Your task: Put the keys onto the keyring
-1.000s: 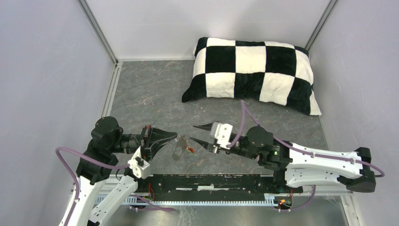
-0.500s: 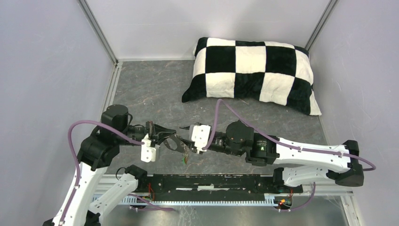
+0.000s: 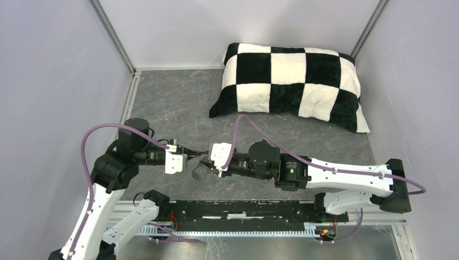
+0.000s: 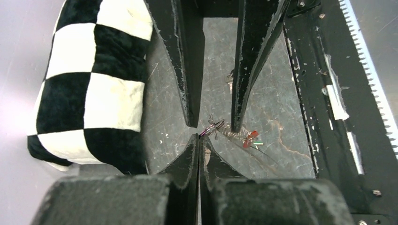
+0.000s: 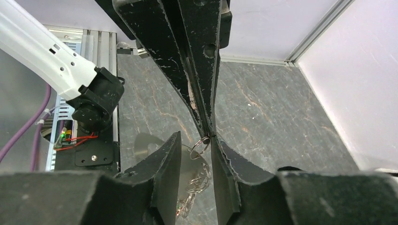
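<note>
1. The left end effector (image 4: 199, 137) was closed, with its fingertips pinched on the small wire loop (image 4: 213, 126) of the keyring (image 5: 143, 147).
2. The keyring was thus held over the grey worktop (image 3: 173, 103), near its front edge and between the two arms.
3. In the right wrist view the flat grey body of the keyring was seen just beside the loop, partly hidden behind a finger.
4. The keys (image 4: 249, 137) were seen dangling from the loop on a short tangle of wire. A red tag was made out with a speck of green beside it, but the rest was too small to be told apart.
5. The right end effector (image 5: 195, 138) was open, its jaws set partly apart with one fingertip on each side of the loop.
6. The two end effectors were met tip to tip. Whether the right fingers touched the loop could not be told.
7. A black-and-white checked pillow (image 3: 292, 81) was lying at the far right of the worktop, well apart from the keyring.
</note>
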Robot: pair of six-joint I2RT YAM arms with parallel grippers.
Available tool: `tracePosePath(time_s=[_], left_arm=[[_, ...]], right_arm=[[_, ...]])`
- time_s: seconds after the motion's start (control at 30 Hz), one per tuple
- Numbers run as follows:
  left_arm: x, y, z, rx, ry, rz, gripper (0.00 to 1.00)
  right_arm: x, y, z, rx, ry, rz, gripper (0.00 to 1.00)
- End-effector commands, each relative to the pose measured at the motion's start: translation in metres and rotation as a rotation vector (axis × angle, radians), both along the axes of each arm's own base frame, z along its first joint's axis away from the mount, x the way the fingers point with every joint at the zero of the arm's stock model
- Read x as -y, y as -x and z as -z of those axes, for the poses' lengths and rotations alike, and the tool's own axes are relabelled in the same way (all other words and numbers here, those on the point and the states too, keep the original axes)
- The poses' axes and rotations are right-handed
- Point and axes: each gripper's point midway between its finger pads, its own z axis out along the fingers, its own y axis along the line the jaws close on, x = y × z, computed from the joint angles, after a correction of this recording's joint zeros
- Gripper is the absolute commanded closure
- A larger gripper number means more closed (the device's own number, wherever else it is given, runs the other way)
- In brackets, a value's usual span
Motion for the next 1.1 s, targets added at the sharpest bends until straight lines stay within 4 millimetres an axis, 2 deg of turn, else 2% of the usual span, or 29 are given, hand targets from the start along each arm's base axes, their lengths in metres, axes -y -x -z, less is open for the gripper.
tracePosePath(time_s=[0.0, 0.27, 0.63, 0.8, 0.9, 1.07], left_arm=[[0.002, 0.001, -0.017, -0.032, 0.053, -0.033, 0.98], [0.002, 0.006, -0.018, -0.03, 0.064, -0.02, 0.98], [0.003, 0.009, -0.017, -0.037, 0.068, -0.007, 0.98], [0.003, 0.011, -0.017, -0.045, 0.073, 0.001, 0.98], [0.003, 0.013, -0.017, -0.043, 0.076, 0.008, 0.98], [0.004, 0.014, -0.016, -0.047, 0.078, 0.018, 0.98]], right_arm=[[-0.003, -0.006, -0.013, -0.038, -0.076, 0.056, 0.67], [-0.006, -0.01, -0.007, -0.035, -0.026, 0.075, 0.81], [0.004, -0.015, -0.002, -0.029, 0.042, 0.111, 0.79], [0.005, -0.014, -0.009, -0.025, 0.004, 0.104, 0.89], [0.006, -0.014, -0.01, -0.029, -0.002, 0.106, 0.84], [0.008, -0.013, -0.016, -0.037, -0.02, 0.105, 0.83]])
